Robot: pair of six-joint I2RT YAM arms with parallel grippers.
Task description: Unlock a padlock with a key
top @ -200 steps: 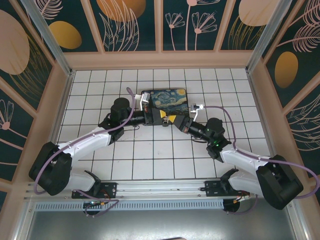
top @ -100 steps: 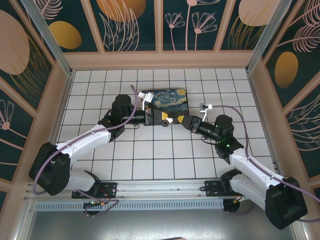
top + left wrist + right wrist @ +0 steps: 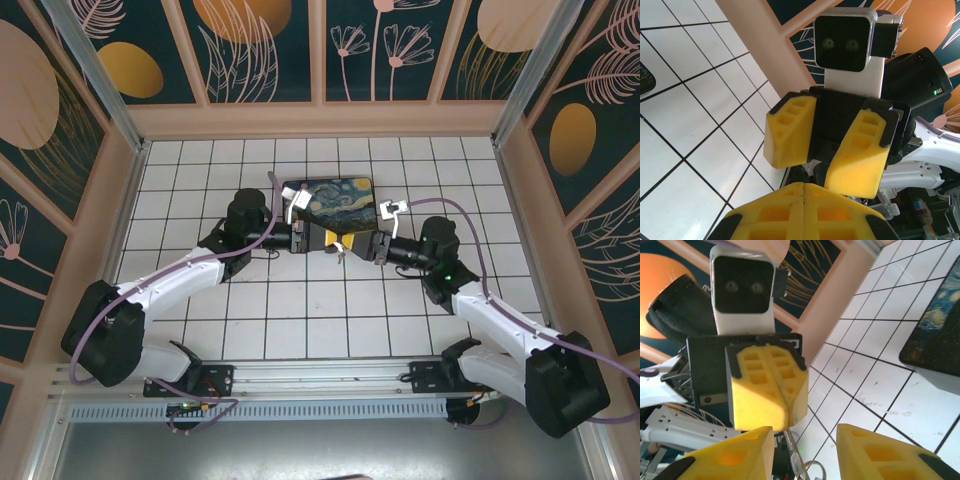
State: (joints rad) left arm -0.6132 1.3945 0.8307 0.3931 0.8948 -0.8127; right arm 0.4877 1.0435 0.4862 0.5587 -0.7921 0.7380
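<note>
My left gripper is shut, its yellow fingers pressed tight together. A thin silvery key sticks out of their seam, with a small ring at its free end. In the top view the key is a tiny speck between both grippers. My right gripper faces the left one and stands open. Its fingers sit either side of the key's ring end without touching it. The left wrist view shows the right gripper open just beyond my shut left fingertips. The padlock is hidden.
A dark box with a Starry Night lid lies on the white tiled floor just behind the grippers; its corner shows in the right wrist view. Wooden walls enclose the floor on three sides.
The right gripper was shut against the left one a second ago, then opened and drew back to the right. It has now come back in, open, around the key's end.
</note>
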